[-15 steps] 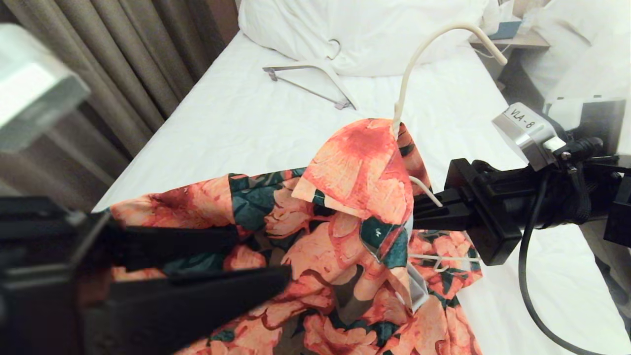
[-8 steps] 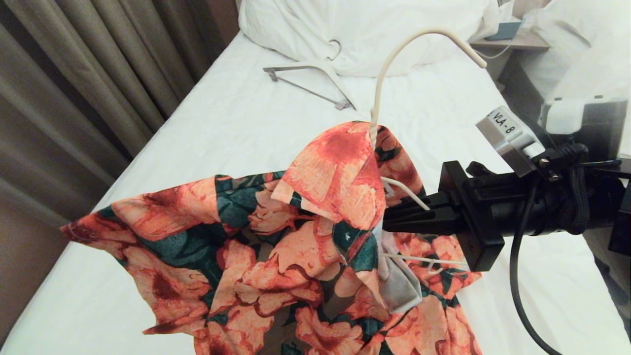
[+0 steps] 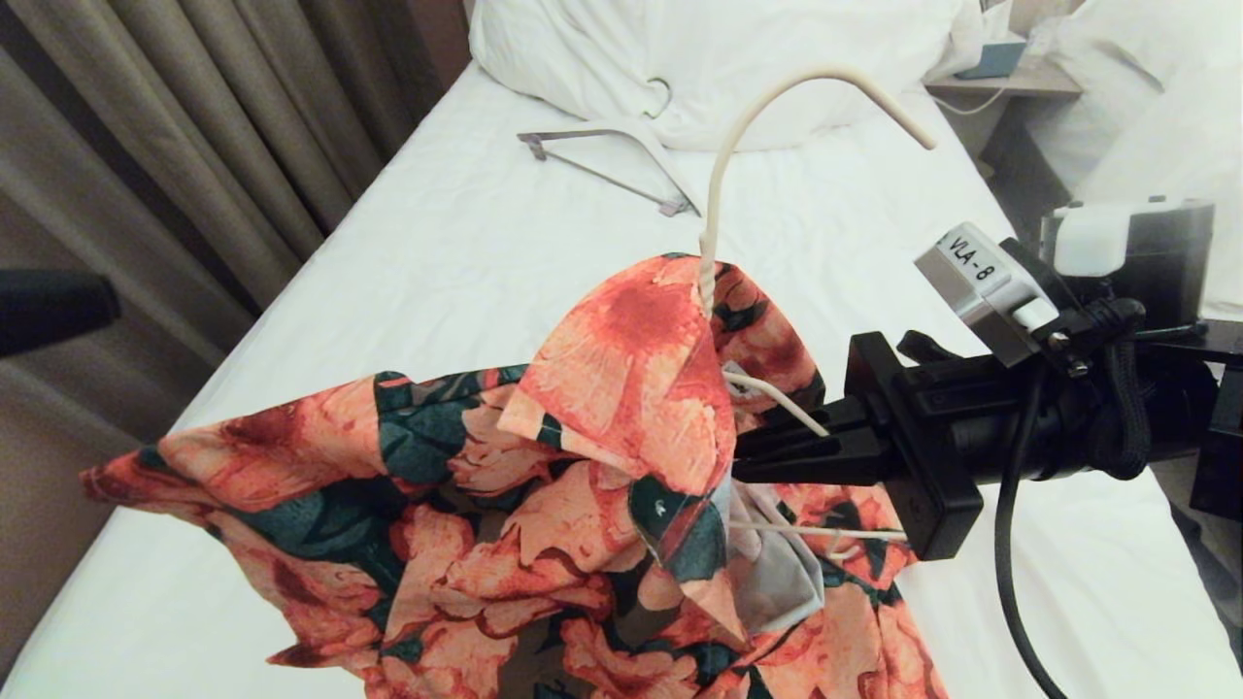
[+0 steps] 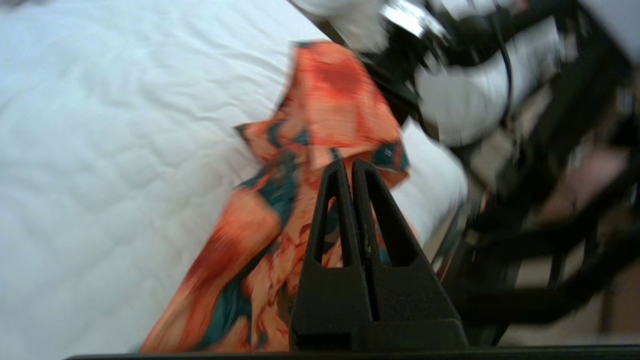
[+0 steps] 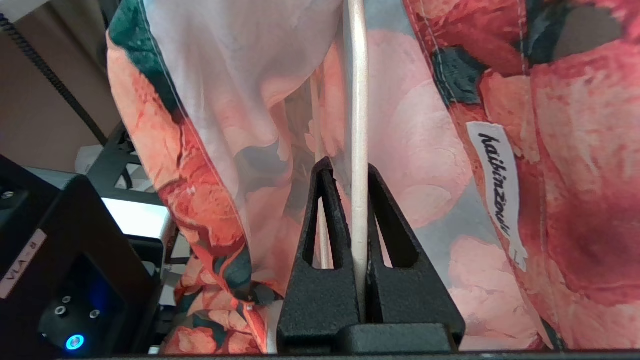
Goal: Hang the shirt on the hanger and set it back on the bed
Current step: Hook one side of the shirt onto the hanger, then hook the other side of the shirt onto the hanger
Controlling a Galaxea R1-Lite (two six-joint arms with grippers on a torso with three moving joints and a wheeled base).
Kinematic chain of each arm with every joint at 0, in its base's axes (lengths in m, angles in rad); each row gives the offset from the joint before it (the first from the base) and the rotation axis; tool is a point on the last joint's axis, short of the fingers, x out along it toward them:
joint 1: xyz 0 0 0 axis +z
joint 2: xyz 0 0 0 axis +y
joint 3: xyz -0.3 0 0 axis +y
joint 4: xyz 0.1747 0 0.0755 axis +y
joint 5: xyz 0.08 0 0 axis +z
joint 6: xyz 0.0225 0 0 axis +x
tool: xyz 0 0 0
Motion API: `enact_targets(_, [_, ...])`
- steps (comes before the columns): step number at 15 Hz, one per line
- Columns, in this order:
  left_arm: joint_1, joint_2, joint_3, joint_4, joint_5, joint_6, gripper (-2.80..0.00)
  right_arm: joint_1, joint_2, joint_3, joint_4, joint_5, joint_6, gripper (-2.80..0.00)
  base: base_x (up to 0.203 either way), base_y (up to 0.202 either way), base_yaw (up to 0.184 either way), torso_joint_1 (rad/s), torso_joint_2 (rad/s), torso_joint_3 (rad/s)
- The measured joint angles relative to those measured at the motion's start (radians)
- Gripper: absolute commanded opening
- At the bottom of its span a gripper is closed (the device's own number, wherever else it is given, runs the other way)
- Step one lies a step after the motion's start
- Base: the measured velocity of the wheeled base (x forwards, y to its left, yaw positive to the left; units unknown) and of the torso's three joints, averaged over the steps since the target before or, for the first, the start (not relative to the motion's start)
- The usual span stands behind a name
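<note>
The floral shirt (image 3: 544, 505) hangs draped over the thin cream hanger (image 3: 767, 107), whose long hook rises above the collar, over the white bed (image 3: 466, 252). My right gripper (image 3: 753, 456) reaches in from the right under the collar. In the right wrist view the right gripper (image 5: 350, 167) is shut on the hanger's wire (image 5: 358, 100), with the pale inside of the shirt (image 5: 260, 75) and its neck label (image 5: 495, 185) around it. My left gripper (image 4: 348, 162) is shut with nothing between its fingers, held off the shirt (image 4: 330, 100) to its left.
A thicker white hanger with a grey bar (image 3: 612, 160) lies on the sheet near the big white pillow (image 3: 719, 58). Brown curtains (image 3: 194, 126) run along the bed's left side. A nightstand (image 3: 1010, 78) and a second bed (image 3: 1146, 97) stand at the right.
My left gripper has let go of the shirt's sleeve, shut and drawn back out to the left. The sleeve has sagged. The right gripper has carried the hanger and shirt a little leftward.
</note>
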Motion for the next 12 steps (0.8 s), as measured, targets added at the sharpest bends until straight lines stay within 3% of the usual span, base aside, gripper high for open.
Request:
enact_targets(4, [0.041, 0.093, -0.008, 0.022, -0.101, 0.201, -2.80, 0.029, 0.005, 0.017, 0.000, 0.000, -0.001, -2.80, 0.000, 0.000, 0.000, 0.000, 0.00, 0.000])
enact_targets(5, [0.047, 0.116, -0.016, 0.019, -0.106, 0.230, 0.00, 0.034, 0.005, 0.027, -0.001, 0.000, -0.001, -2.80, 0.000, 0.000, 0.000, 0.000, 0.00, 0.000])
enact_targets(12, [0.103, 0.194, -0.032, 0.019, -0.111, 0.339, 0.00, 0.065, 0.000, 0.055, -0.002, -0.001, -0.003, -2.80, 0.000, 0.000, 0.000, 0.000, 0.00, 0.000])
